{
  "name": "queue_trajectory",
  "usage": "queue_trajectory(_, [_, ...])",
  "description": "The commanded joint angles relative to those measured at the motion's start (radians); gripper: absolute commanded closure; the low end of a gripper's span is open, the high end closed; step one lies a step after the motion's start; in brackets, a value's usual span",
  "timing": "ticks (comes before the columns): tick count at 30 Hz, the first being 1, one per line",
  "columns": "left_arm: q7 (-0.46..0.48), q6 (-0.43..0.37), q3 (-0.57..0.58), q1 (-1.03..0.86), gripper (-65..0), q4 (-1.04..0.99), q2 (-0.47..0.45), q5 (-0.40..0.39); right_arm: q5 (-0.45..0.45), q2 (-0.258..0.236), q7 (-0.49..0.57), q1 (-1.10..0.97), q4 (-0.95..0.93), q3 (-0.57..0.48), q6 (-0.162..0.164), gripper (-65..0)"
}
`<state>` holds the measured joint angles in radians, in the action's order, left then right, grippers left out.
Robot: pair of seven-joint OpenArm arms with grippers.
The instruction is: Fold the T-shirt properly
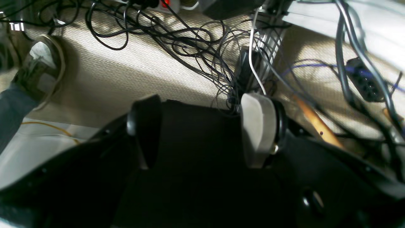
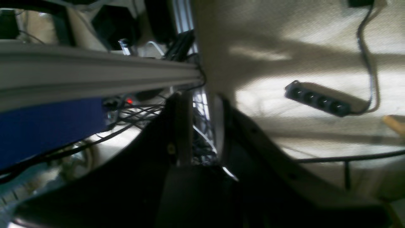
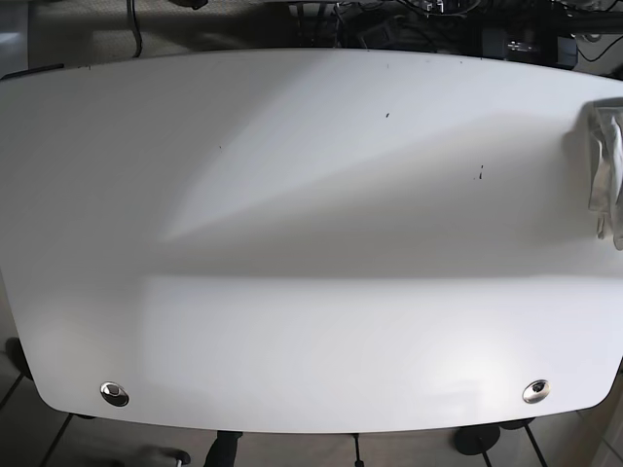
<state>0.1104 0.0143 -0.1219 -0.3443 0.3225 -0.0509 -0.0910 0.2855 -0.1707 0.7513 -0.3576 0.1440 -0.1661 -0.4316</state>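
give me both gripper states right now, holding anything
Left gripper: open, holding nothing.
Right gripper: slightly open, a narrow gap, holding nothing.

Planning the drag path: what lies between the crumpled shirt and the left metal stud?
Only bare white tabletop, per the base view, from shirt to stud.

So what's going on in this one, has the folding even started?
Not yet, by the look of it. The white table is almost bare, with a pale bunched cloth, probably the T-shirt, at its right edge, partly out of frame. Neither arm shows in the base view. Both wrist cameras face floor and cables: the left end effector is open and holds nothing, and the right end effector shows a narrow gap.
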Motion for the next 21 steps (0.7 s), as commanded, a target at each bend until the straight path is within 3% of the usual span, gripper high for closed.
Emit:
queue_trajectory(1, [0.005, -0.006, 0.000, 0.072, -36.1, -0.090, -0.014, -0.002, 0.001, -0.011, 0.012, 0.022, -0.042, -0.036, 0.047, -11.6])
queue_trajectory(4, [0.004, -0.006, 0.001, 0.155, -36.1, -0.193, -0.016, -0.002, 0.001, -0.013, -0.077, 0.062, -0.050, -0.118, 0.172, -11.6])
queue_trajectory(7, [0.002, -0.006, 0.021, 0.198, -36.1, -0.225, -0.016, 0.013, 0.002, -0.013, -0.125, 0.093, -0.050, -0.140, 0.218, -11.6])
queue_trajectory(13, [0.007, -0.006, 0.061, 0.212, -36.0, -0.222, -0.008, 0.035, 0.002, 0.013, -0.189, 0.131, -0.027, -0.140, 0.218, -11.6])
queue_trajectory(21, [0.002, -0.004, 0.066, 0.205, -36.0, -0.231, 0.023, 0.041, 0.002, 0.023, -0.189, 0.147, -0.028, -0.140, 0.218, -11.6])
